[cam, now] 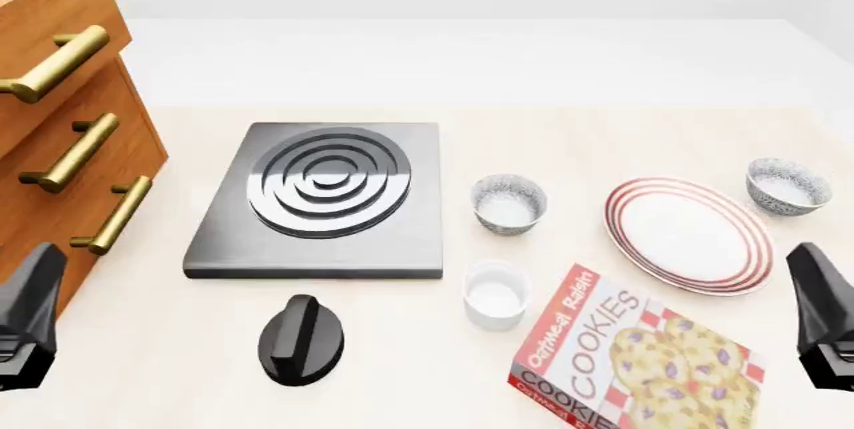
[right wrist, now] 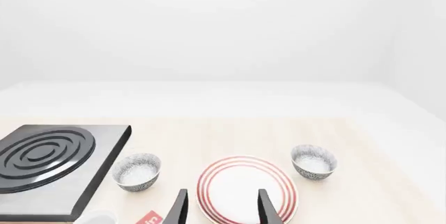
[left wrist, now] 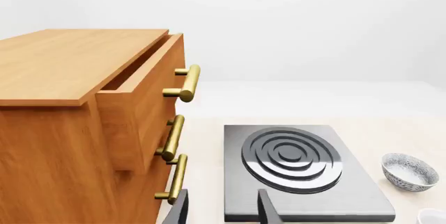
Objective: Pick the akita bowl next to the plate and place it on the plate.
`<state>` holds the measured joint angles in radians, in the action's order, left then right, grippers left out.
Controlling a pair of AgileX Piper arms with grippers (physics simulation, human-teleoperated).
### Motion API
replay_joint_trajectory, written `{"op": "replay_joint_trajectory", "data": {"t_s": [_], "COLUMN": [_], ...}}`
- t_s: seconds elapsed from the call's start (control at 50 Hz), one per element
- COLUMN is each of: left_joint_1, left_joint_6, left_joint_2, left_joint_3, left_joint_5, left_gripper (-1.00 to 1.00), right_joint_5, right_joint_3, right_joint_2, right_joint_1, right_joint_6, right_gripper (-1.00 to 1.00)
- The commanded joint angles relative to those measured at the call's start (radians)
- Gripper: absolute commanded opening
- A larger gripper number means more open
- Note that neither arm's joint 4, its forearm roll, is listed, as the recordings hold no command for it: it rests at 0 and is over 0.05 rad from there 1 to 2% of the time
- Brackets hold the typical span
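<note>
Speckled akita bowl [cam: 787,185] sits beside the flat red-ringed plate [cam: 690,234]; both tools gape empty.

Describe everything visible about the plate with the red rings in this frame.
The plate is a wide, flat, round white dish with thin red concentric rings around its rim, glossy like ceramic. It lies flat and empty on the pale wooden table, toward the right side. One speckled bowl sits close by its far right edge, another speckled bowl stands apart to its left, and the cookie box lies just in front. Nothing rests on it; neither gripper touches it.
</note>
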<state>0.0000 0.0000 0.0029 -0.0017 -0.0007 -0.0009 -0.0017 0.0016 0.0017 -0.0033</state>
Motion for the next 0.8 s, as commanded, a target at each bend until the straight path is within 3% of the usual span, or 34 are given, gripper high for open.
{"op": "replay_joint_trajectory", "data": {"t_s": [0.02, 0.46, 0.8], "left_joint_1": [0.000, 0.000, 0.000], "left_joint_6": [0.000, 0.000, 0.000], "left_joint_2": [0.005, 0.005, 0.005], "left_joint_3": [-0.003, -0.003, -0.003], "left_joint_5": [-0.001, -0.001, -0.001], "left_gripper": [1.00, 1.00, 1.00], "right_joint_5": [0.000, 0.014, -0.051], "right_joint_3": [-0.006, -0.035, -0.081], "right_joint_2": [0.001, 0.009, 0.101], "right_joint_1": [0.007, 0.018, 0.048], "right_joint_6": [-0.010, -0.003, 0.000], "right_gripper": [1.00, 1.00, 1.00]}}
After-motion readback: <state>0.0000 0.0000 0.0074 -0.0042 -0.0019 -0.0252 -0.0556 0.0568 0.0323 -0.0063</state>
